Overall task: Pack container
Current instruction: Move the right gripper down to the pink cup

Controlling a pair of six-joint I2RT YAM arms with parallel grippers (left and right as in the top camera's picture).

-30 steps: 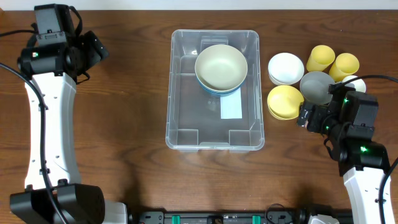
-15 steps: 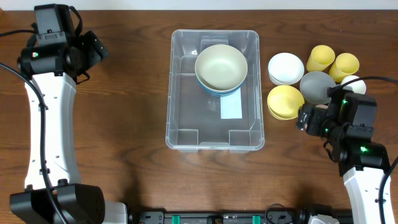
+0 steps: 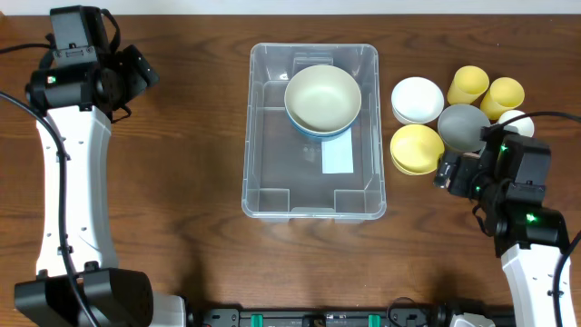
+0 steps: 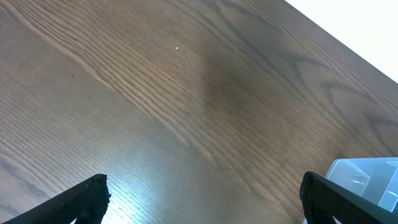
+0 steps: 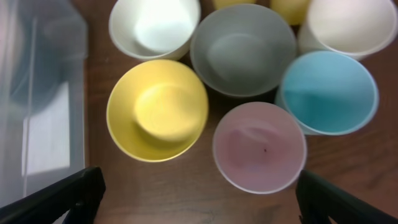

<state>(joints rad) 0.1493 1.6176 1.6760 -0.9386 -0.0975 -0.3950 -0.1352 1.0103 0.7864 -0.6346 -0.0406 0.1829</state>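
The clear plastic container [image 3: 289, 173] stands mid-table with a white label [image 3: 337, 157] on its base. A cream bowl [image 3: 322, 97] nested in a blue one sits in its far half. My right gripper [image 3: 451, 173] hovers open over loose bowls to the container's right. In the right wrist view its open fingers [image 5: 78, 194] span a yellow bowl [image 5: 157, 110] and a pink bowl [image 5: 259, 147], with the gripper [image 5: 199, 205] empty. My left gripper [image 3: 139, 74] is open and empty over bare table at the far left, also in its wrist view [image 4: 205, 202].
Right of the container are a white bowl [image 3: 417, 98], a yellow bowl [image 3: 416, 148], a grey bowl [image 3: 463, 125], two yellow cups [image 3: 486, 89] and another white bowl [image 3: 517, 120]. The right wrist view adds a light blue bowl [image 5: 328, 92]. The container's corner [image 4: 368, 177] shows in the left wrist view.
The right arm has shifted only very slightly over the bowls. Nothing was taken hold of or let go. The left arm has not moved.
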